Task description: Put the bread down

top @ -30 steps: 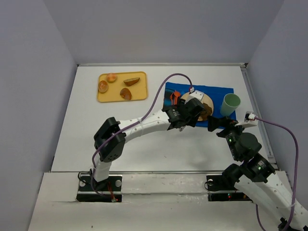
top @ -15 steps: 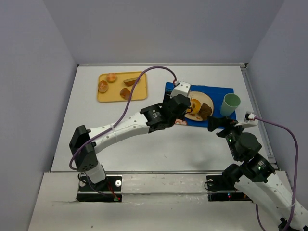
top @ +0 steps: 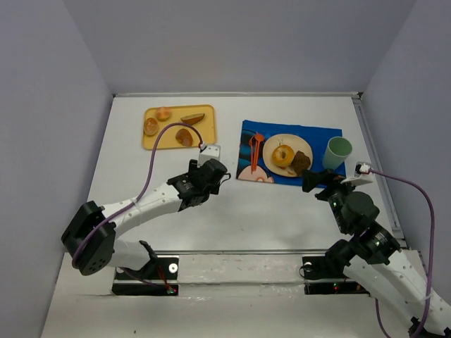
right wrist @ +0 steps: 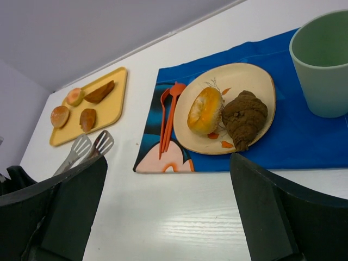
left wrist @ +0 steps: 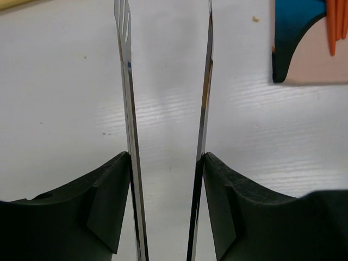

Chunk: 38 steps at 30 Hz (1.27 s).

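An orange bun [top: 284, 154] [right wrist: 205, 110] and a brown croissant [top: 301, 161] [right wrist: 244, 117] lie side by side on the beige plate [top: 271, 144] [right wrist: 244, 76]. My left gripper [top: 210, 171] [left wrist: 166, 157] is shut on metal tongs [left wrist: 125, 81] [right wrist: 81, 149], whose blades stand apart with nothing between them. It hovers over bare table, left of the blue mat [top: 320, 134] and below the yellow tray [top: 169, 141]. My right gripper [top: 320, 179] [right wrist: 168, 160] is open and holds nothing, just in front of the mat.
The yellow tray [right wrist: 117, 89] at the back left carries several more bread pieces. An orange fork and spoon [top: 254, 151] lie on the mat left of the plate. A green cup [top: 337, 152] stands at the mat's right end.
My left arm has pulled back from over the plate to the left, tongs now holding nothing. The bun it covered lies on the plate. The right arm has not moved.
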Available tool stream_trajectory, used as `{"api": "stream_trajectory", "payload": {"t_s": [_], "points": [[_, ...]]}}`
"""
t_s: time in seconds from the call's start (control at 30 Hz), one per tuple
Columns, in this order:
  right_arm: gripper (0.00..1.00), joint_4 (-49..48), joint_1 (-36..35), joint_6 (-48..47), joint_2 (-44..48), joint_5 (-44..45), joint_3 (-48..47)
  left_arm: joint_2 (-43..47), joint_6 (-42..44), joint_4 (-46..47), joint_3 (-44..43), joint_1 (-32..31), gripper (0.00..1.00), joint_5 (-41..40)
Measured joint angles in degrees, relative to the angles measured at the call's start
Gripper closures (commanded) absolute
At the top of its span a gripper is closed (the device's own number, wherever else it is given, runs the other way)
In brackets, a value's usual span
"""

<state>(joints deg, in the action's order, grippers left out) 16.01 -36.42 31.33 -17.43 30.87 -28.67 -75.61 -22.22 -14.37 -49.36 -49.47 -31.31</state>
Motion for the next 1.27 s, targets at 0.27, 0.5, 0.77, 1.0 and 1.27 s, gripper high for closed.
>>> {"api": "stream_trajectory", "payload": {"t_s": [0.27,0.5,0.77,1.0,1.27], "points": [[0.00,0.07,0.00,0.07,-1.75,-0.22,0.00,-0.28,-3.45,1.73,6.10,-0.31,0.28,1.29],[0.00,0.07,0.00,0.07,-1.64,-0.33,0.00,-6.03,-6.23,0.37,6.14,0.09,0.10,0.79],[0.00,0.07,0.00,0.15,-1.36,-0.46,0.00,-3.41,-8.72,-3.50,4.42,0.15,0.01,-0.59],[0.00,0.13,0.00,1.44,-1.38,0.63,0.00,9.90,-11.19,-5.29,1.51,0.15,0.01,-1.68],[0.00,0.39,0.00,2.08,-1.84,2.43,0.00,28.63,-13.88,-2.82,1.03,0.15,0.01,-5.20]]}}
